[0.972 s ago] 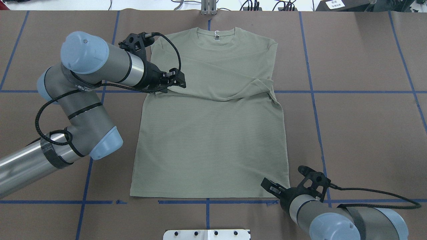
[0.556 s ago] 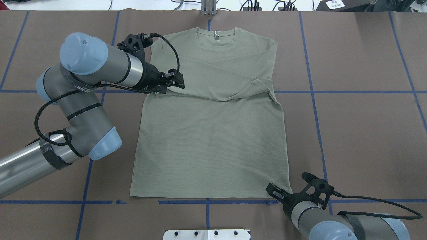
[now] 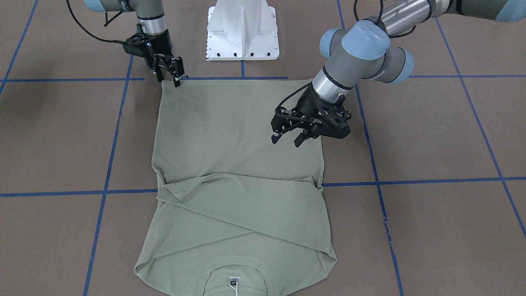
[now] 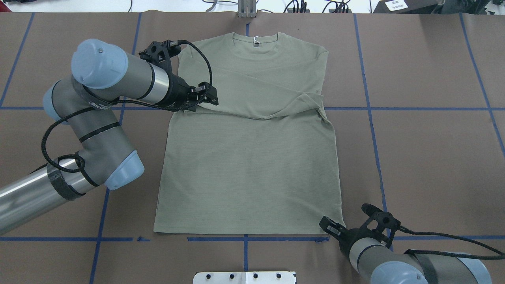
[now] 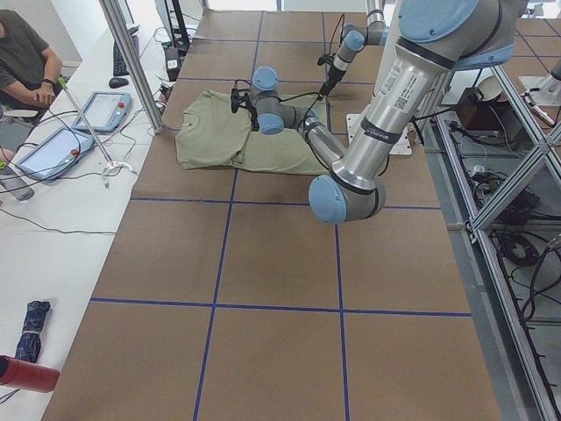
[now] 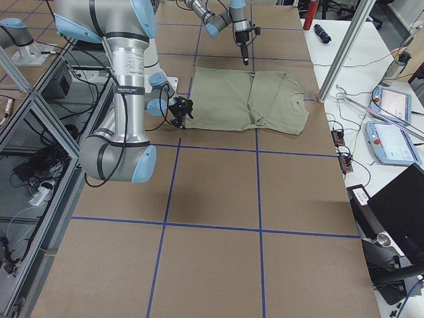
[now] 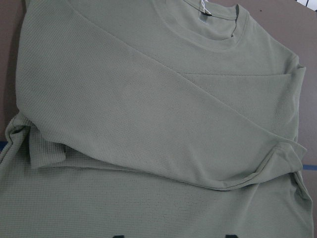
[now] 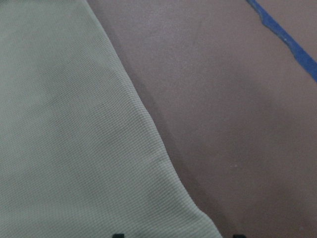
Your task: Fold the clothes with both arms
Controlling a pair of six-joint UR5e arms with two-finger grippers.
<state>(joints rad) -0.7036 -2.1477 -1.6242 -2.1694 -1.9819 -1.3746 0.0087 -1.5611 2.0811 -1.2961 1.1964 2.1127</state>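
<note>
The sage-green shirt (image 4: pixel 252 157) lies flat on the brown table, collar (image 4: pixel 255 39) far from the robot, both long sleeves folded across the chest (image 3: pixel 242 205). A white hang tag (image 3: pixel 233 287) sits at the collar. My left gripper (image 3: pixel 287 140) hovers open above the shirt's left side, just below the folded sleeves (image 7: pixel 148 124); its fingers hold nothing. My right gripper (image 3: pixel 172 76) stands open at the shirt's near right hem corner (image 8: pixel 198 218), low over the table; in the overhead view the right gripper (image 4: pixel 329 227) is right beside that corner.
The white pedestal base (image 3: pixel 242 33) stands at the table's near edge, close to the hem. Blue tape lines (image 4: pixel 367 108) grid the brown cover. A person (image 5: pixel 22 53) sits at a side desk with tablets (image 5: pixel 48 149) behind a metal pole (image 5: pixel 131 70).
The right gripper has drawn back a little toward the robot and to the right, staying by the hem corner. The left gripper has hardly moved. The shirt lies as before.
</note>
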